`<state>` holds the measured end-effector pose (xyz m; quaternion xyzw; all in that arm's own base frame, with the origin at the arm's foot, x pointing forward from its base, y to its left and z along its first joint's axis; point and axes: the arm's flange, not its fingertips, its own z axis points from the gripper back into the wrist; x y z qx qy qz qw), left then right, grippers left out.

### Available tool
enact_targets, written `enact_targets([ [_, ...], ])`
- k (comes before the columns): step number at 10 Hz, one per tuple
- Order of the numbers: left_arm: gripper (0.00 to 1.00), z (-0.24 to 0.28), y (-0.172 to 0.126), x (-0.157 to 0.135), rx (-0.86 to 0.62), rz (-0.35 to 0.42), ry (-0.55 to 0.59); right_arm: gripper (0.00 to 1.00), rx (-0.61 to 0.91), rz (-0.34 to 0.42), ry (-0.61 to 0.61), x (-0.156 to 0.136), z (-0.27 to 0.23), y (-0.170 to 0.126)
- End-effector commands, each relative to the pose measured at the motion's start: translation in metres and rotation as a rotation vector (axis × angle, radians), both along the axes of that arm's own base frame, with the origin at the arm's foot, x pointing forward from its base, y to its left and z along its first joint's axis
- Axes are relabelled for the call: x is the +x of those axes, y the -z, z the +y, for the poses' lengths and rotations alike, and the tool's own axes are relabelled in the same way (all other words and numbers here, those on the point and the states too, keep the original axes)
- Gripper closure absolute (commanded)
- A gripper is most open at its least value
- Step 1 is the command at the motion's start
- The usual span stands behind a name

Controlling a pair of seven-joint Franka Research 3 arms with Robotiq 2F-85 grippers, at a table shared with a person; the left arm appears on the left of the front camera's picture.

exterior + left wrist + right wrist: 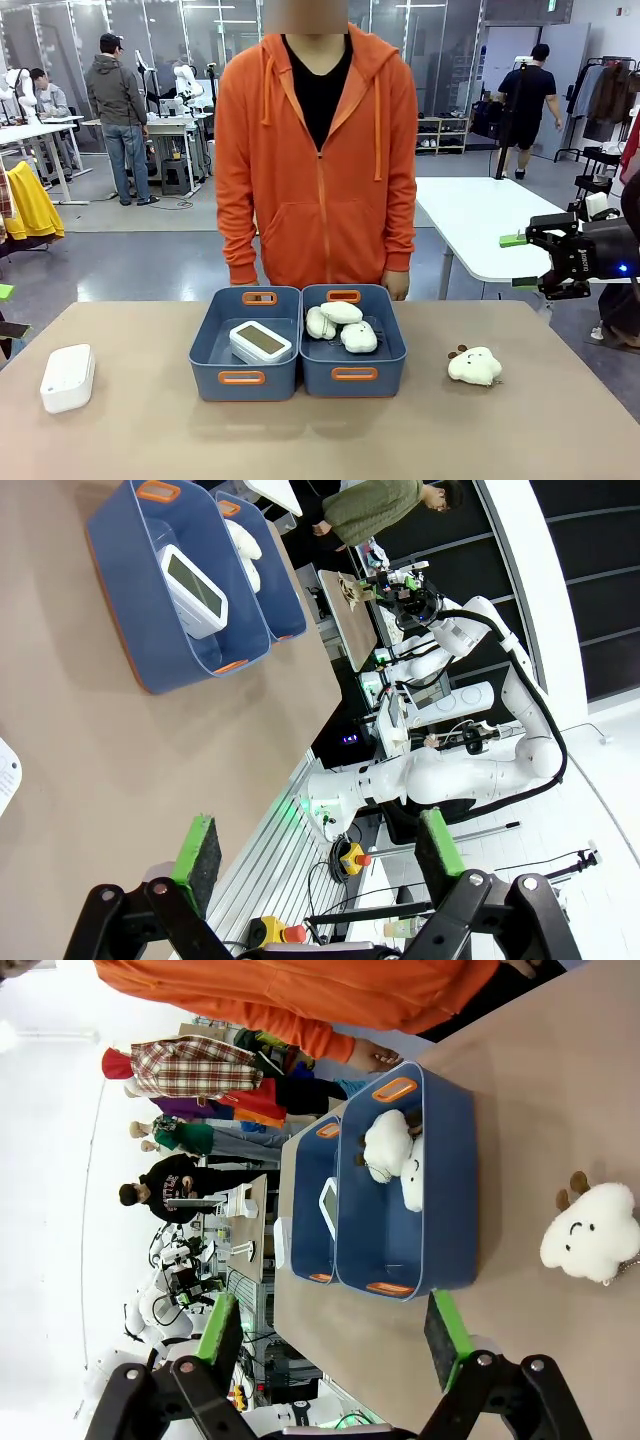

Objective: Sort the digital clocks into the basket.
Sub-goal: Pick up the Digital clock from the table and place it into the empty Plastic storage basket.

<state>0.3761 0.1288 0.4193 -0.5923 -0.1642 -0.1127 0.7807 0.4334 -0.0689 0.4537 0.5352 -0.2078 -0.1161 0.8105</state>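
Inside rectangular blue-grey plastic basket (207,345): 1 smooth rounded white clock (260,341). On table (150,430): 2nd clock (67,377), fluffy toy (474,366). Left claw (318,842), right claw (335,1332): spread, empty.

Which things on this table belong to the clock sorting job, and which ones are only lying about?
Belong to the job:
- loose digital clock, on the table's left side
- second digital clock, already in the left basket

Only lying about:
- loose plush toy, on the table's right side
- plush toys in the right basket
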Motion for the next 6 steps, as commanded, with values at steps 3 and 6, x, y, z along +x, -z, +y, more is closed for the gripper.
enact_targets([
  [3, 0.0, -0.002, -0.004, -0.002, -0.017, 0.0, 0.0, 0.07, 0.001, 0.0, 0.004, -0.001, 0.0, 0.0],
  [6, 0.0, -0.019, -0.026, -0.015, 0.191, -0.052, -0.087, 0.07, 0.001, 0.0, 0.004, -0.001, 0.0, 0.0],
])
